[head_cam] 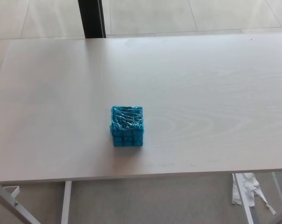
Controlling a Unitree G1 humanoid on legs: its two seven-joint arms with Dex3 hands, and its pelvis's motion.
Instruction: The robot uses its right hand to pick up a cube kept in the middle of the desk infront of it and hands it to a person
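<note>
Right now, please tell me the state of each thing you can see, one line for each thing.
blue cube: resting flat on the desk, upright, untouched.
desk: white, carrying only the cube.
left hand: not in view.
right hand: not in view.
white scrap: lying on the floor below the desk's near edge.

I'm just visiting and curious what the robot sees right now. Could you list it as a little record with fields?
Cube: blue cube, standing on the desk, a little left of centre, nearer the front edge
Desk: pale wooden desk, nothing else on it
Robot hands: neither robot hand in view
Person: none visible
Floor: tiled floor, crumpled white paper below the desk
Task progress: cube not yet picked up
</note>
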